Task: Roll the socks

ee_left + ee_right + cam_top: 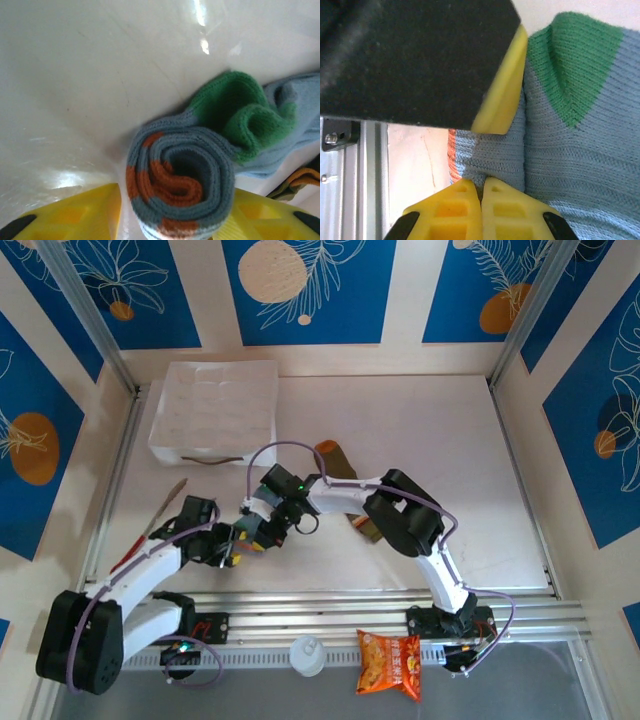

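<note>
at the far left corner of the desk (450, 440) lies a white tray (215, 405), no part of the job. nearer the near edge, left of middle, the left tool (175, 200) stands half closed around the grey-blue sock (180, 175). the sock's striped end is wound into a tight spiral that fills the gap between the yellow fingers (85, 215), which seem to lie against it on both sides. the green heel and the foot trail loose to the right, so i judge this roll about half made. just right of it the right tool (481, 187) is shut tight, its tips on a crease of the flat part. whether any cloth is nipped i cannot tell. further right, mid-desk, the olive sock (333, 454) lies flat and partly under the right arm, not yet rolled. off the near edge lies a snack packet (390, 662). left to do: finish winding the first sock, then roll the second.
</note>
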